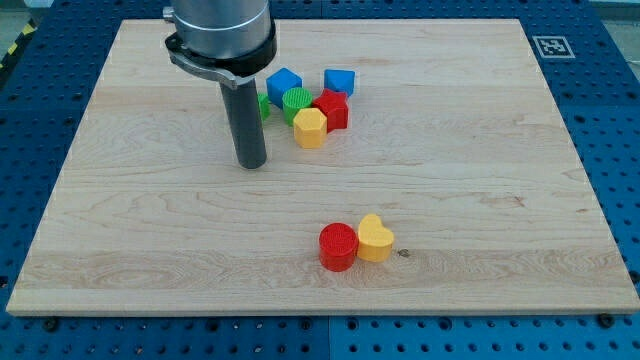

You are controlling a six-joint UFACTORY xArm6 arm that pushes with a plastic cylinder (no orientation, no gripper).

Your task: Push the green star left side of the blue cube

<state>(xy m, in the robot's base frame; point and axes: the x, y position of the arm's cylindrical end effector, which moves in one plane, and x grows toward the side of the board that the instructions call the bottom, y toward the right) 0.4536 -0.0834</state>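
My tip (251,163) rests on the wooden board (480,140), bare, just left of the yellow block (311,128). The green star (263,106) peeks out behind the rod, beside the blue cube (284,83).

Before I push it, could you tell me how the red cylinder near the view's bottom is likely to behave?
The red cylinder stands on its flat end, so it should slide, not roll. It touches the yellow heart, which would probably shift too. My tip is far off.

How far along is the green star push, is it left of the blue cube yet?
Done: little that shows. A sliver of green, probably the green star, peeks out behind the rod, left of the blue cube but lower in the view. In hand: my tip sits at the cluster's left edge, below that sliver. Left: confirming the star sits squarely beside the cube; the rod hides it.
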